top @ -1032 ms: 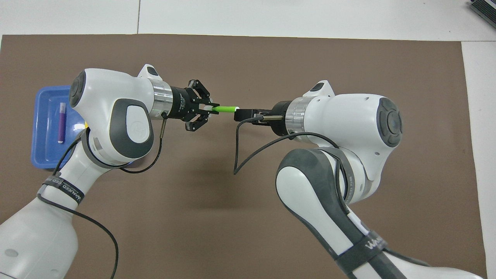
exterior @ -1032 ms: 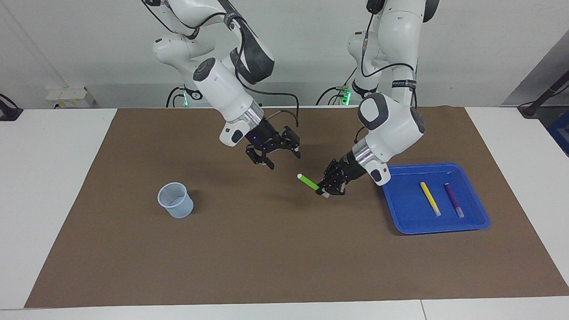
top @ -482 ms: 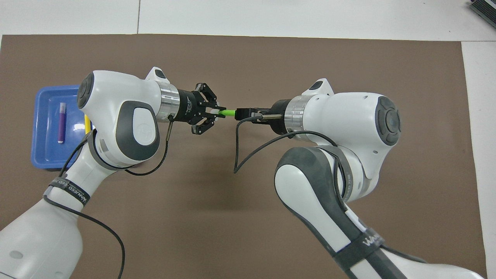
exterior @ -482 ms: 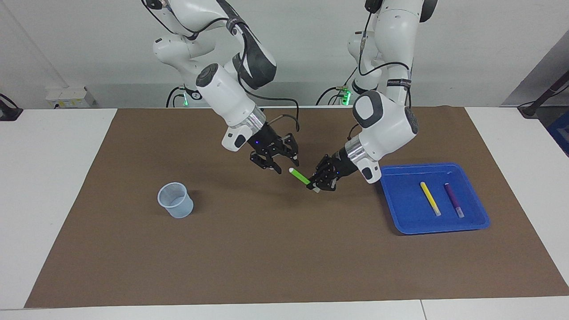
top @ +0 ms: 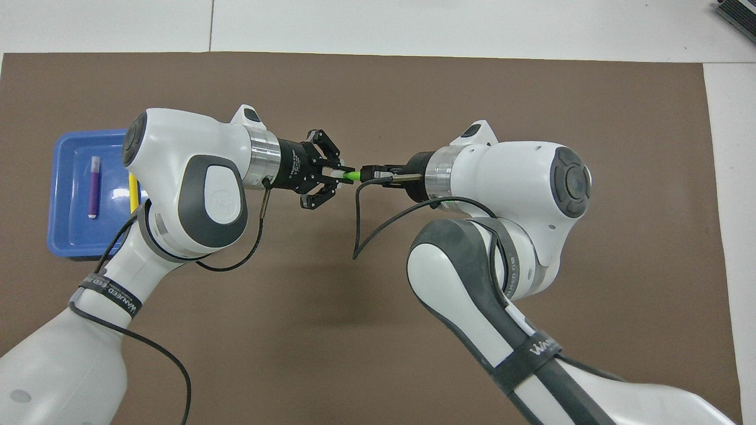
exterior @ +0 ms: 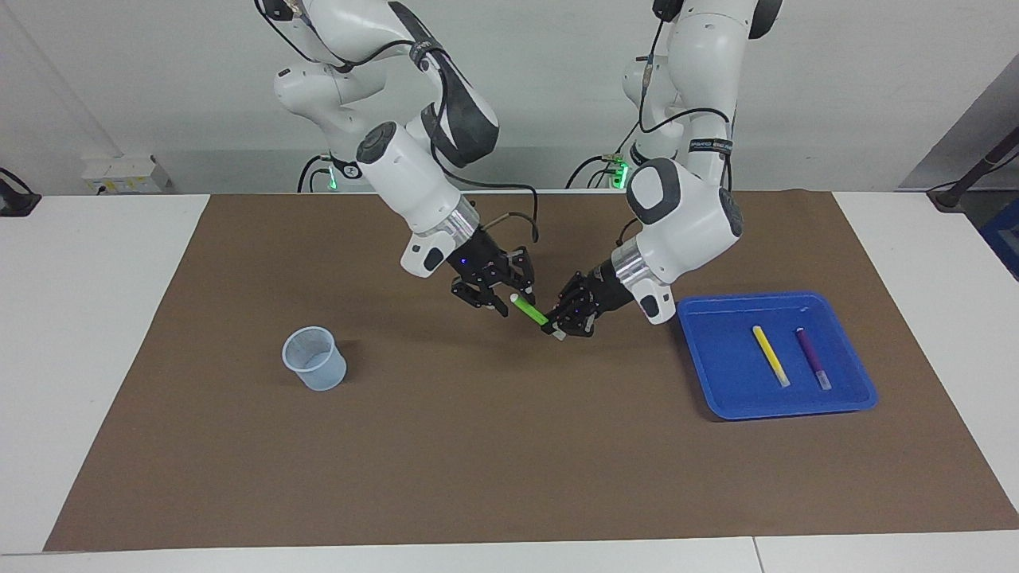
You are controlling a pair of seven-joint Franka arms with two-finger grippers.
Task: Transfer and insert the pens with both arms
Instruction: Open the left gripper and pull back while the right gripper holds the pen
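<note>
**Surfaces: mostly plastic, matt mat**

Brown mat (exterior: pixel 478 446): matt, paper-like, smooth. Blue tray (exterior: pixel 844 406): glossy plastic. Cup (exterior: pixel 314 358): translucent ribbed plastic. Green pen (exterior: pixel 529 309): smooth plastic. Arm shells (top: pixel 195 177): glossy white plastic, brushed metal wrist rings (top: pixel 260 165). Table (exterior: pixel 80 318): smooth white.

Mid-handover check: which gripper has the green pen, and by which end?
The left gripper is shut on the green pen at its whitish-capped lower end. The right gripper is around the free tip; it is closing but does not grip yet.

Three pens (exterior: pixel 529 310), one blue tray (exterior: pixel 720 398), one cup (exterior: pixel 314 359), two arms (exterior: pixel 414 187)
</note>
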